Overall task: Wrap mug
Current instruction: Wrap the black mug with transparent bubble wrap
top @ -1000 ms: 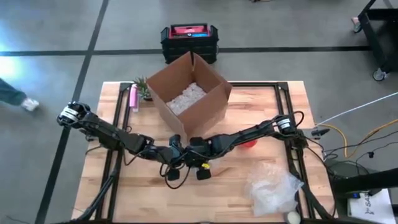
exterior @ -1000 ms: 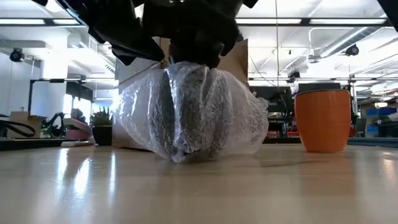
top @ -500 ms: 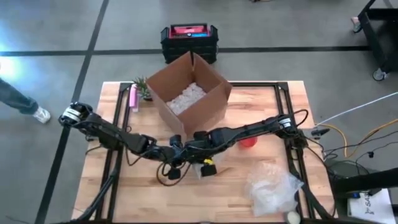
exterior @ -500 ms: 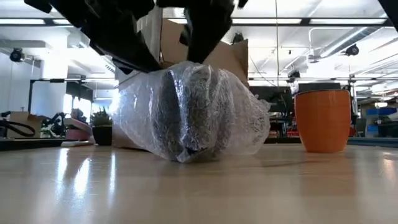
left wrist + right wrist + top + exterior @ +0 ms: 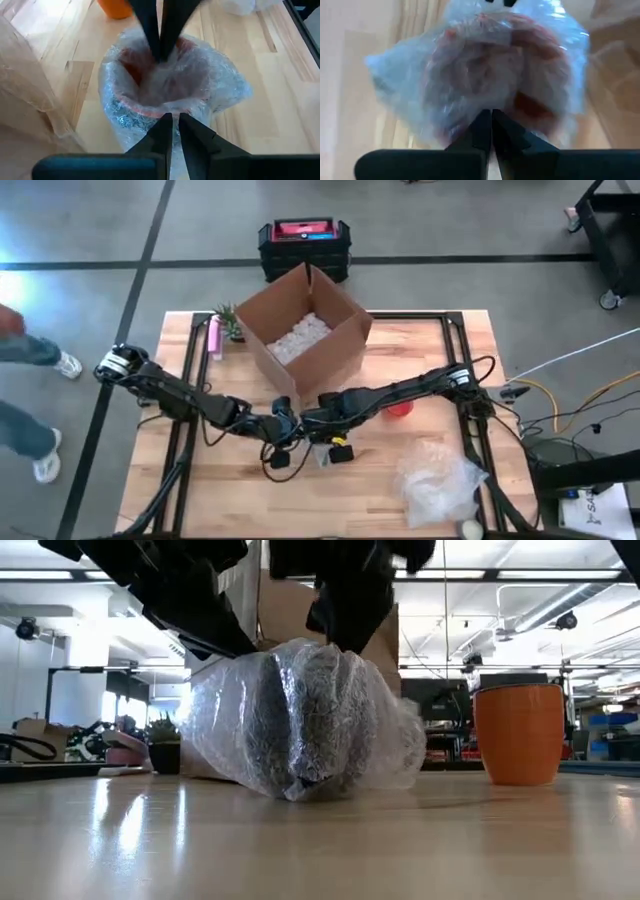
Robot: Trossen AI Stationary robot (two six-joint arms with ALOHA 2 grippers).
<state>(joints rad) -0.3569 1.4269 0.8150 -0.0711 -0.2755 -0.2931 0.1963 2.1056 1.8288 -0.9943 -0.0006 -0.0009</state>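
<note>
While both arms are meeting over the middle of the worktop [image 5: 430, 350], toward its front edge, the left gripper [image 5: 290, 432] is coming in from the left edge and hanging over the near side of the bubble-wrapped mug [image 5: 300, 720]. In the left wrist view its fingers [image 5: 162, 132] are sitting almost together, a thin slot between them, at the edge of the bubble wrap [image 5: 220, 75]; cannot tell if they are pinching the film. The mug is standing upright on the wood, the wrap bunching around it and folding into its open mouth, reddish inside showing through the plastic. The right gripper [image 5: 322, 423] is reaching in from the right edge and coming down into the top of the bundle. Its fingers [image 5: 482, 127] are looking pressed together in the right wrist view, tips against the wrap at the mug's mouth; a grip on the film cannot be told.

Back left corner: a pink tube [image 5: 213, 338] and a small plant [image 5: 232, 322] are lying just beside an open cardboard box [image 5: 300, 330] holding white filler. An orange cup [image 5: 518, 732] is standing right of the bundle, apart from it. A loose heap of plastic wrap [image 5: 440, 483] is sitting at the front right corner. A person's legs [image 5: 30, 395] are showing off the left edge.
</note>
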